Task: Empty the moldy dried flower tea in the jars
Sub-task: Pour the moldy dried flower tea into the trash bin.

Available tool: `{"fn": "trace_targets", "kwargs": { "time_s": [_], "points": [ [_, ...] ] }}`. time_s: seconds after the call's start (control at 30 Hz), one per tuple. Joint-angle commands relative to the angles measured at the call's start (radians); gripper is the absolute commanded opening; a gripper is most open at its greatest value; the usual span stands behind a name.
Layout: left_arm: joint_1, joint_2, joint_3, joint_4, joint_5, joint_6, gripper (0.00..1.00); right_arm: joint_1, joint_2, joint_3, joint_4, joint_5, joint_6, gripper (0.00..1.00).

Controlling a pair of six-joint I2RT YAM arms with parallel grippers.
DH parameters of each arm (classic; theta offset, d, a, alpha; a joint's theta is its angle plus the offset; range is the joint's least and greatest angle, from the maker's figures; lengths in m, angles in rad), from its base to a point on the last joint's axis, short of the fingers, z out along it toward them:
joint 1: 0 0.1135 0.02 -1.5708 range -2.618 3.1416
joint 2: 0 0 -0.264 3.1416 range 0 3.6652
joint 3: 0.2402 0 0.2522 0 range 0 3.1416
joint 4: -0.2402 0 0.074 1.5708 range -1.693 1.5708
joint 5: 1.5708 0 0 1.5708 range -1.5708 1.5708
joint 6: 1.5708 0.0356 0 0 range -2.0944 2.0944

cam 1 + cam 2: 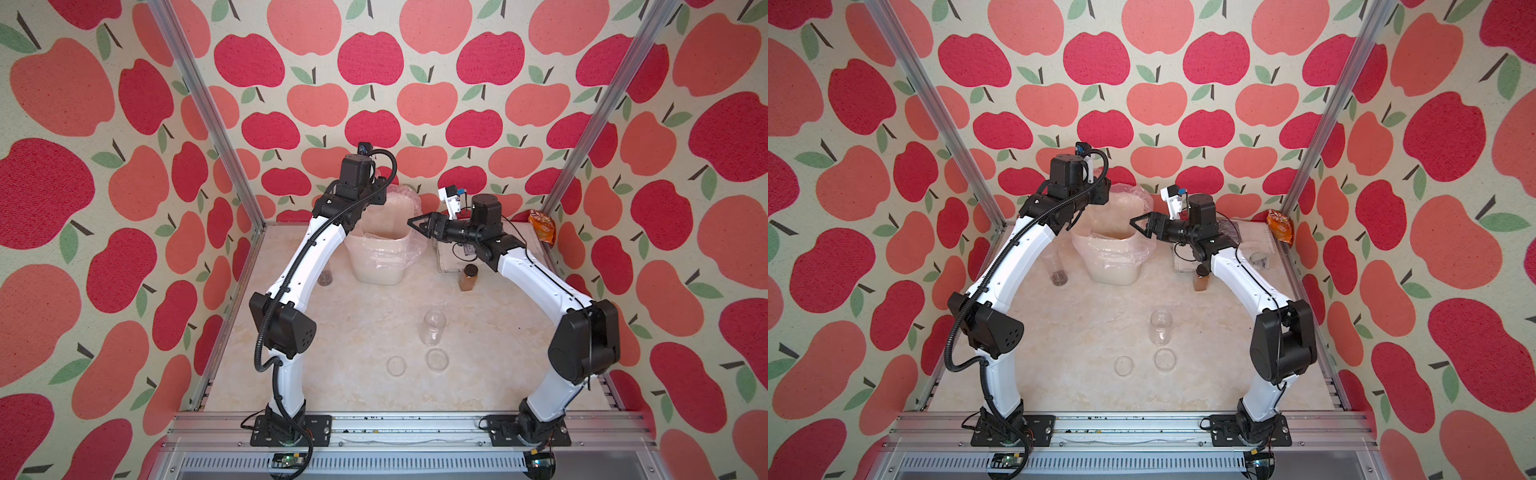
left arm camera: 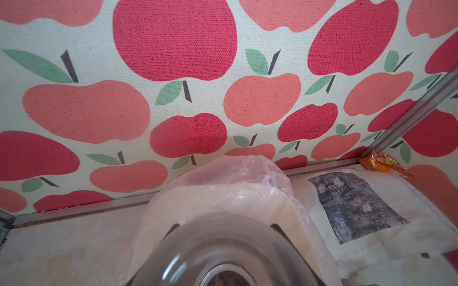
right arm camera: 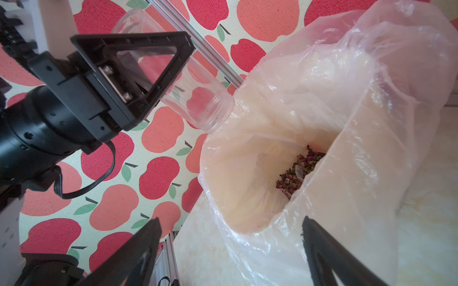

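The bin [image 1: 376, 266] stands toward the back of the table [image 1: 332, 353], with dried flower tea [image 3: 300, 170] lying inside it. Over the bin's left rim, a jar [image 3: 198, 104] is gripped by the left gripper [image 3: 171, 59], tilted with its mouth toward the bin. The right gripper [image 1: 415, 224] hangs at the bin's right rim, jaws apart. A second jar [image 1: 325, 277] stands just left of the bin. A capped jar [image 1: 469, 277] stands to the bin's right, and a packet [image 1: 542, 226] sits farther right, in the back corner. A third jar [image 1: 434, 328] is in front of the bin, well apart from it. Farther forward lie a left lid [image 1: 396, 365] and a right lid [image 1: 437, 359], side by side.
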Motion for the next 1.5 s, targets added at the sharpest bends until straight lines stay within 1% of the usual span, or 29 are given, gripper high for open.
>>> {"fn": "trace_targets", "kwargs": {
  "time_s": [0.0, 0.07, 0.1, 0.17, 0.2, 0.27, 0.3, 0.37, 0.4, 0.47, 0.5, 0.57, 0.6, 0.63, 0.73, 0.77, 0.8, 0.9, 0.97, 1.03, 1.07, 1.17, 1.2, 1.23, 1.27, 1.33, 1.37, 1.4, 1.47],
  "points": [
    [0.025, -0.005, 0.022, -0.013, 0.065, -0.071, 0.00, -0.008, -0.038, -0.015, -0.001, 0.004, -0.029, 0.93],
    [-0.068, -0.007, 0.000, 0.050, -0.121, 0.169, 0.00, -0.010, -0.041, -0.019, 0.000, 0.006, -0.031, 0.93],
    [-0.054, -0.005, 0.009, 0.034, -0.094, 0.138, 0.00, -0.011, -0.042, -0.018, 0.000, 0.005, -0.031, 0.93],
    [0.054, -0.003, 0.017, -0.016, 0.122, -0.130, 0.00, -0.013, -0.044, -0.023, -0.001, 0.003, -0.030, 0.93],
    [0.058, -0.003, 0.015, -0.017, 0.136, -0.139, 0.00, -0.013, -0.046, -0.026, 0.000, 0.004, -0.031, 0.93],
    [-0.026, -0.011, -0.005, 0.016, -0.031, 0.065, 0.00, -0.015, -0.050, -0.032, 0.001, 0.003, -0.032, 0.93],
    [-0.028, -0.014, -0.015, 0.023, -0.033, 0.071, 0.00, -0.015, -0.053, -0.034, 0.001, 0.003, -0.033, 0.93],
    [0.047, -0.023, -0.023, -0.002, 0.118, -0.119, 0.00, -0.015, -0.055, -0.035, 0.001, 0.000, -0.034, 0.94],
    [0.046, -0.028, -0.025, -0.002, 0.115, -0.110, 0.00, -0.016, -0.056, -0.036, 0.003, 0.000, -0.034, 0.94],
    [-0.041, -0.040, -0.052, 0.052, -0.065, 0.107, 0.00, -0.016, -0.060, -0.038, 0.003, -0.002, -0.036, 0.94],
    [-0.042, -0.045, -0.066, 0.070, -0.077, 0.116, 0.00, -0.016, -0.063, -0.039, 0.003, 0.000, -0.036, 0.94],
    [0.046, -0.053, -0.086, 0.052, 0.085, -0.083, 0.00, -0.016, -0.071, -0.047, 0.003, 0.000, -0.040, 0.94],
    [0.073, -0.060, -0.107, 0.065, 0.134, -0.139, 0.00, -0.016, -0.077, -0.053, 0.004, 0.002, -0.043, 0.94],
    [0.070, -0.071, -0.129, 0.081, 0.118, -0.130, 0.00, -0.016, -0.081, -0.060, 0.006, 0.005, -0.046, 0.94],
    [-0.074, -0.069, -0.144, 0.142, -0.112, 0.189, 0.00, -0.019, -0.088, -0.073, 0.006, 0.007, -0.055, 0.94],
    [-0.106, -0.052, -0.124, 0.139, -0.156, 0.249, 0.00, -0.021, -0.089, -0.074, 0.005, 0.005, -0.055, 0.94],
    [-0.114, -0.034, -0.095, 0.115, -0.165, 0.250, 0.00, -0.024, -0.089, -0.073, 0.006, 0.002, -0.054, 0.94],
    [-0.017, -0.016, -0.033, 0.013, -0.023, 0.036, 0.00, -0.027, -0.096, -0.078, 0.004, -0.008, -0.052, 0.95],
    [0.088, -0.050, -0.098, 0.051, 0.150, -0.175, 0.00, -0.029, -0.112, -0.092, 0.004, -0.005, -0.059, 0.95],
    [0.121, -0.092, -0.193, 0.155, 0.236, -0.262, 0.00, -0.034, -0.123, -0.104, 0.006, 0.000, -0.066, 0.95],
    [0.103, -0.104, -0.217, 0.180, 0.212, -0.230, 0.00, -0.034, -0.126, -0.108, 0.007, 0.001, -0.068, 0.95],
    [-0.056, -0.091, -0.192, 0.181, -0.065, 0.138, 0.00, -0.038, -0.125, -0.111, 0.013, -0.002, -0.063, 0.96],
    [-0.095, -0.070, -0.167, 0.177, -0.145, 0.222, 0.00, -0.038, -0.124, -0.108, 0.012, -0.006, -0.060, 0.96],
    [-0.098, -0.048, -0.125, 0.133, -0.154, 0.209, 0.00, -0.038, -0.126, -0.108, 0.011, -0.009, -0.060, 0.96],
    [-0.064, -0.036, -0.081, 0.072, -0.076, 0.110, 0.00, -0.039, -0.127, -0.107, 0.007, -0.010, -0.061, 0.96],
    [0.087, -0.036, -0.083, 0.050, 0.237, -0.244, 0.00, -0.041, -0.135, -0.112, 0.000, -0.008, -0.067, 0.96],
    [0.128, -0.045, -0.120, 0.099, 0.310, -0.328, 0.00, -0.042, -0.140, -0.113, -0.001, -0.006, -0.069, 0.96],
    [0.126, -0.060, -0.146, 0.133, 0.283, -0.301, 0.00, -0.041, -0.144, -0.118, -0.002, -0.004, -0.071, 0.96],
    [0.006, -0.074, -0.143, 0.131, 0.022, -0.003, 0.00, -0.044, -0.153, -0.124, -0.003, -0.001, -0.075, 0.96]
  ]
}}
